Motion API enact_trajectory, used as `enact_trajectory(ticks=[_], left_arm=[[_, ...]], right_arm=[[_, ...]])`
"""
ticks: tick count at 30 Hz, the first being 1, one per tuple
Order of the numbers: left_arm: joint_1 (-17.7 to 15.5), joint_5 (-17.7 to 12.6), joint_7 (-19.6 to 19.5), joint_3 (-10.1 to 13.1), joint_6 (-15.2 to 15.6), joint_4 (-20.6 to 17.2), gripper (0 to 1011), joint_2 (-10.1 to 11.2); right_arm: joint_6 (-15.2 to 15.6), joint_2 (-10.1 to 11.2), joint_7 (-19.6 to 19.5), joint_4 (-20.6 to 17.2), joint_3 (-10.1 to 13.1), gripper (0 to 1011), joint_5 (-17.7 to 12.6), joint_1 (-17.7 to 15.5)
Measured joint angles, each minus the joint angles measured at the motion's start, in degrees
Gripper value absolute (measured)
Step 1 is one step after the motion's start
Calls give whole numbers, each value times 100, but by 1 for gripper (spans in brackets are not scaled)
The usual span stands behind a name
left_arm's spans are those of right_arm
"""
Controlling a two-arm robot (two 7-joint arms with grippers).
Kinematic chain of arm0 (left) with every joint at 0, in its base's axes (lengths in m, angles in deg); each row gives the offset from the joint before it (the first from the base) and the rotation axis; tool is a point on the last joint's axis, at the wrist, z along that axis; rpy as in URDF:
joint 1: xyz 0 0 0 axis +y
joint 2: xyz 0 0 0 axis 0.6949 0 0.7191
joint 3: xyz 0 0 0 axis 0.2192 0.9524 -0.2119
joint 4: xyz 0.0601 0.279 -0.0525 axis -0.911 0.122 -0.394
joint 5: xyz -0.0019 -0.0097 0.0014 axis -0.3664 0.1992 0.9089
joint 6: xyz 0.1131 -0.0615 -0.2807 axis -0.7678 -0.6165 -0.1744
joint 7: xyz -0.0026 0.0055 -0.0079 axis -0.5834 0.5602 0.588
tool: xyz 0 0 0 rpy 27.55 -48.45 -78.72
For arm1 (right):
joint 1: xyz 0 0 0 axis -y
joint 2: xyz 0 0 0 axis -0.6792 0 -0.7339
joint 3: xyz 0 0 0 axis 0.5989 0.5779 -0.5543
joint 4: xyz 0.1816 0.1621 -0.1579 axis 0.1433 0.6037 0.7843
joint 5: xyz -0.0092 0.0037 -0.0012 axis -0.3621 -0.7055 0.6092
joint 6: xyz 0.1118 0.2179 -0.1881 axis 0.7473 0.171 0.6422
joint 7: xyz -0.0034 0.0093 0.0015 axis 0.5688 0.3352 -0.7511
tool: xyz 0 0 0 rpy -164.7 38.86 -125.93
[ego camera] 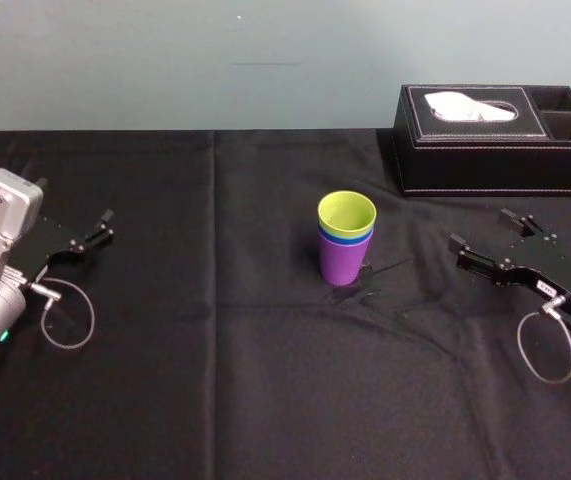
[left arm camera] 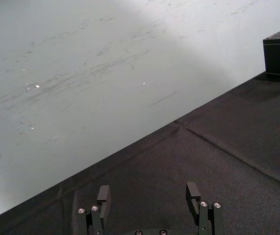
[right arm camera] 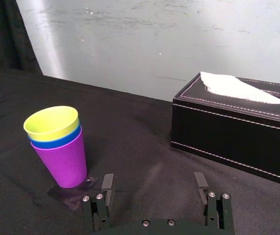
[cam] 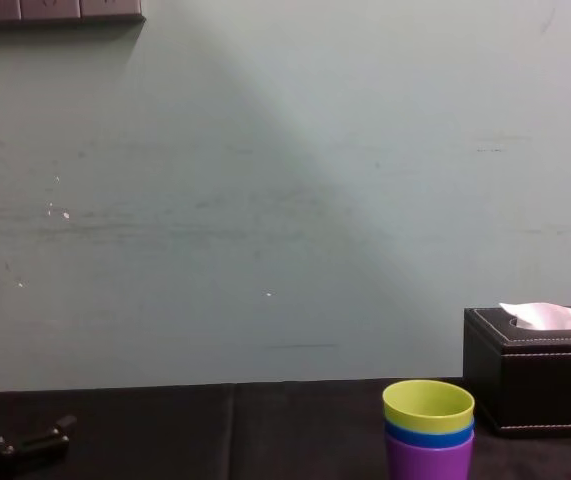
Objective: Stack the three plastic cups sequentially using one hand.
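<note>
While stacked centrally, cups well apart from left gripper, right gripper.

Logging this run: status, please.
Left tool open, parked left. Right tool open, apart from stack. Three cups nested, yellow-green on top. Tissue box behind, clear.

We see a black tissue box with pale stitching at the far right of the table, a white tissue poking out of its top slot and two open compartments at its right end. A black tablecloth covers the table, with a fold line running front to back, left of centre. Behind it we note a scuffed pale grey-green wall, with a panel at the chest view's upper left.
</note>
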State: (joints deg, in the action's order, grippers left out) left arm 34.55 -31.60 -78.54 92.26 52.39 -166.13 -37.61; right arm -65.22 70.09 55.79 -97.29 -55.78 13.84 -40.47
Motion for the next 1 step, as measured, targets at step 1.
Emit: enact_trajectory(ticks=[1], left_arm=[[0,0,0,0,0,0,1011,0]], right_arm=[[0,0,0,0,0,1000,0,0]])
